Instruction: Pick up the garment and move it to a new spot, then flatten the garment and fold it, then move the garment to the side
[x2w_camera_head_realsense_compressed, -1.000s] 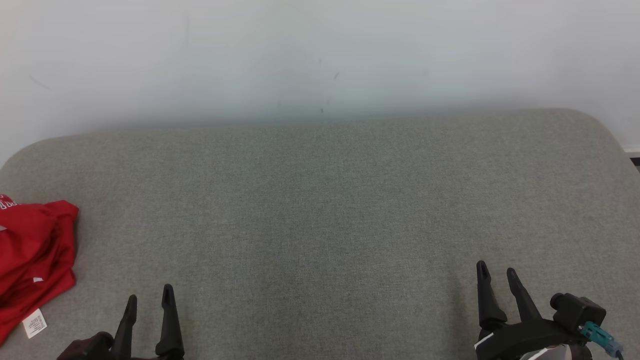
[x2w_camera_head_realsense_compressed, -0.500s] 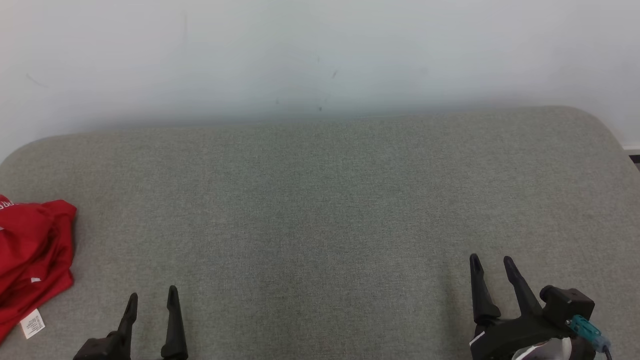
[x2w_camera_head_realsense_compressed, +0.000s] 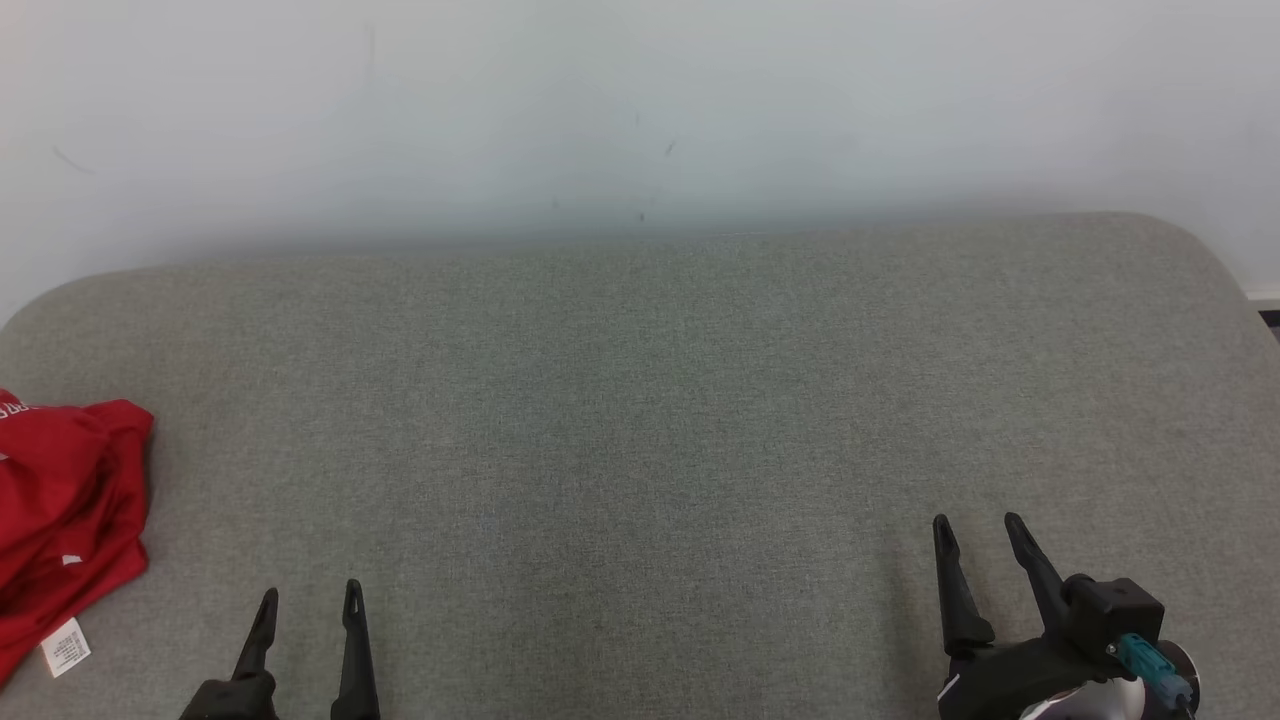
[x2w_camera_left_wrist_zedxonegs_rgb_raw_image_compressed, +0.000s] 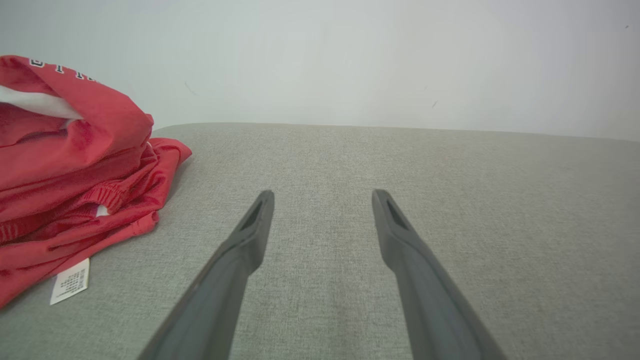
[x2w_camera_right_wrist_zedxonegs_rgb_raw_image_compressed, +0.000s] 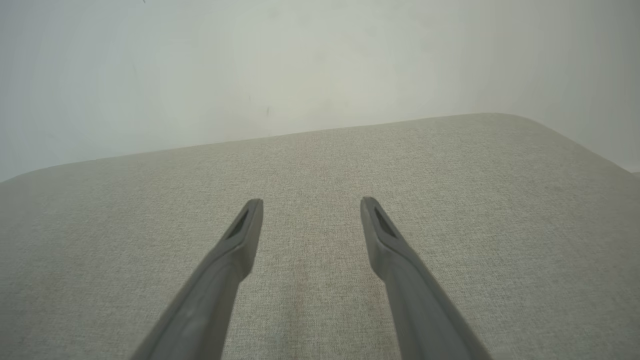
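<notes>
Head view: red jersey-knit garment with white lettering (x2w_camera_head_realsense_compressed: 70, 500) lies bunched in loose layers at the far left of the grey woven-fabric padded surface (x2w_camera_head_realsense_compressed: 640, 400), partly cut by the frame edge. A small white care label (x2w_camera_head_realsense_compressed: 68, 647) sticks out at its near corner. The visible part runs longer near-to-far than left-to-right. Left gripper (x2w_camera_head_realsense_compressed: 310, 592) low at lower left, jaws apart, nothing between them, garment off to its left and slightly ahead, not touching. Right gripper (x2w_camera_head_realsense_compressed: 976, 520) at lower right, jaws apart and empty, well apart from the garment with the whole bare middle between. Plain pale wall (x2w_camera_head_realsense_compressed: 640, 100) behind.

Left wrist view: left gripper (x2w_camera_left_wrist_zedxonegs_rgb_raw_image_compressed: 324, 194) points along the padded surface (x2w_camera_left_wrist_zedxonegs_rgb_raw_image_compressed: 450, 210) toward the wall, jaws parted over bare fabric. Red garment (x2w_camera_left_wrist_zedxonegs_rgb_raw_image_compressed: 70, 165) sits left of the left jaw, near but clear of it, stacked in about 3 or 4 layers, with a waistband-like gathered edge facing the jaws. Care label (x2w_camera_left_wrist_zedxonegs_rgb_raw_image_compressed: 70, 281) lies flat on the surface at the near end.

Right wrist view: right gripper (x2w_camera_right_wrist_zedxonegs_rgb_raw_image_compressed: 311, 200), jaws apart, hovering over the bare grey padding (x2w_camera_right_wrist_zedxonegs_rgb_raw_image_compressed: 500, 200).

Judgement: left arm is clearly nearer, so any grasp likely needs a swing left and a turn toward the stack's near edge. Can't tell whether this is pre-pick or already set aside
</notes>
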